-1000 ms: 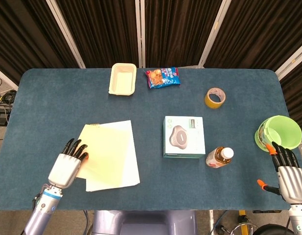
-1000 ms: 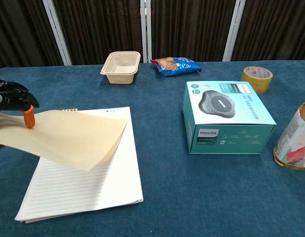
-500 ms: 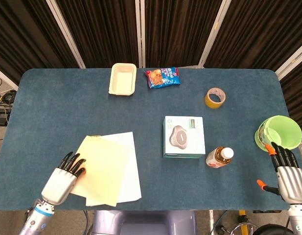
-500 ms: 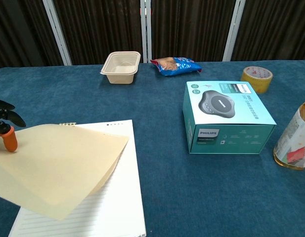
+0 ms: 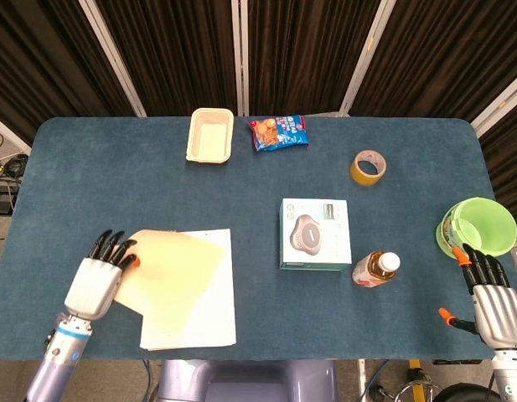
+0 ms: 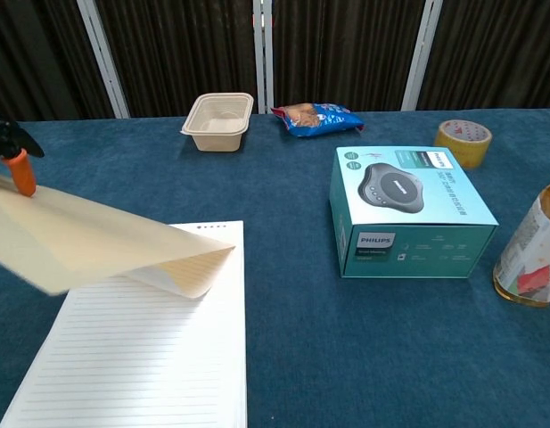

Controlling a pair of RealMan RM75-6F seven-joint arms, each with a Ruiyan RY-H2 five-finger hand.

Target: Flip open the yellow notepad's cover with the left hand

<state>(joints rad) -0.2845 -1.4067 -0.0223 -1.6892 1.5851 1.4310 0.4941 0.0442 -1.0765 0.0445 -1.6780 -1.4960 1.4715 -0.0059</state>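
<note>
Left hand (image 5: 97, 272) sits at the near-left of the blue table (image 5: 116, 167), fingers laid along the left edge of the yellow cover (image 5: 166, 272) and holding it up off the pad. In the chest view an orange-tipped finger (image 6: 22, 174) shows above the raised sheet, which curls over the pad. The yellow notepad (image 5: 199, 314) lies near the front edge of the table, left of centre, and its ruled white page (image 6: 141, 357) is bared across most of its width. By my reading the flip is well under way but not finished: the cover is lifted and swung partly leftward, yet it hangs above the page, not flat on the table beyond the binding. What is left is to carry it the rest of the way over and let go.

Further back stand a beige takeaway tray (image 5: 210, 136) and, just right of it, a blue snack packet (image 5: 278, 132). Toward the middle lies a teal Philips box (image 5: 315, 234), with a small amber bottle (image 5: 375, 269) just beside its near-right corner. A roll of tan tape (image 5: 369, 167) lies behind them, well apart. At the far right a green bowl (image 5: 480, 226) rests on the table edge, and the right hand (image 5: 493, 301) waits just in front of it, fingers extended and apart, holding nothing.
</note>
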